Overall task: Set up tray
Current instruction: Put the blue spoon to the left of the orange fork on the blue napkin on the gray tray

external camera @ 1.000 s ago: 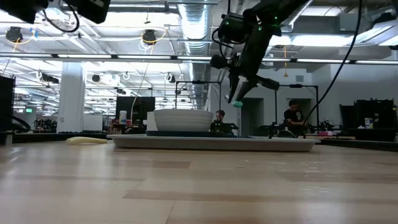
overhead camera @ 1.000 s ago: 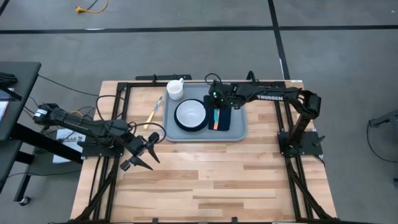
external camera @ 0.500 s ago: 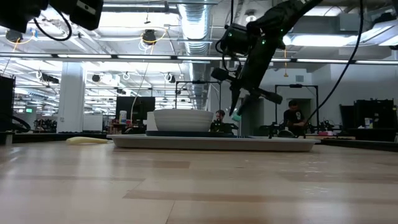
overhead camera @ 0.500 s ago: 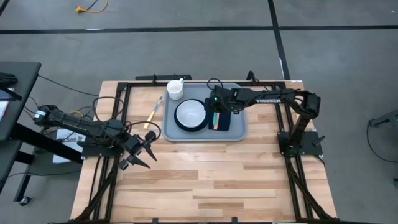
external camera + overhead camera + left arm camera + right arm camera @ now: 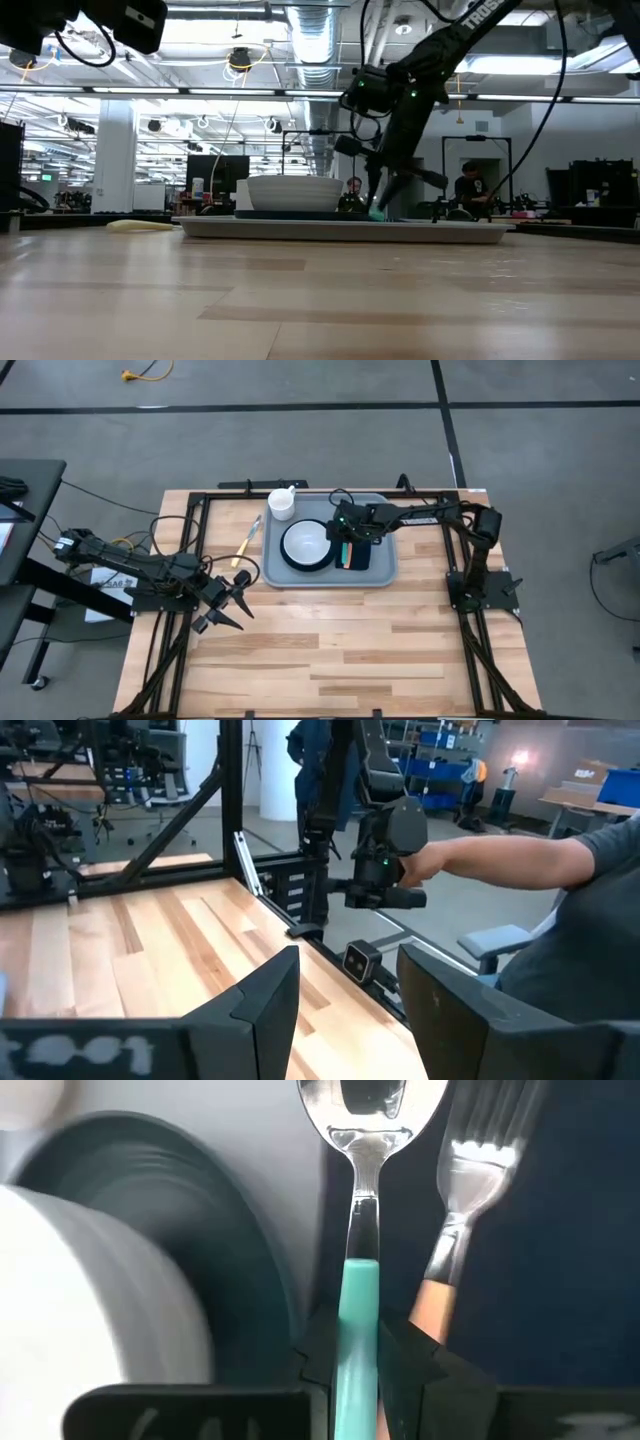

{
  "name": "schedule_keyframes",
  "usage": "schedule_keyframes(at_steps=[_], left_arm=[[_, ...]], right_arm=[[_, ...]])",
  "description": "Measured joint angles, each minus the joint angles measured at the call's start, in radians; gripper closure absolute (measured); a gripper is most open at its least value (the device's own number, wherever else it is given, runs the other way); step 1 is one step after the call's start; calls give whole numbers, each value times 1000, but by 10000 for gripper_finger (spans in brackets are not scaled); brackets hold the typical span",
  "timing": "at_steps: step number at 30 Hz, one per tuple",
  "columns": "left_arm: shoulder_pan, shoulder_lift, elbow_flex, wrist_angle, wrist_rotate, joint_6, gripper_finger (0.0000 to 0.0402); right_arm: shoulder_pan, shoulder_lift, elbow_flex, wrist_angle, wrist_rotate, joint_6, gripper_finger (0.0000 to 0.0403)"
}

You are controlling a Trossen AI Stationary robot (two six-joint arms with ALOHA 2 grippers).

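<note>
The right hand [image 5: 347, 546] grips a teal-handled spoon [image 5: 359, 1230], low over the napkin [image 5: 361, 554] on the tray [image 5: 385, 572]. The left hand [image 5: 236, 607] waits open over the worktop's [image 5: 340, 640] left side.

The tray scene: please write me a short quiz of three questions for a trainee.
1. True or false: the right gripper is shut on the teal-handled spoon.
2. What lies beside that spoon on the napkin: A) a knife, B) a fork, C) a cup?
3. Which gripper waits off the tray, over the bare table?

Key: 1 true; 2 B; 3 the left gripper.
</note>
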Motion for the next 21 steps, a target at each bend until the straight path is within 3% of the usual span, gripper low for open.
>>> schedule_keyframes(at_steps=[21], left_arm=[[-2,0,0,1,-12,1,245]], right_arm=[[-1,0,1,2,-2,-26,363]])
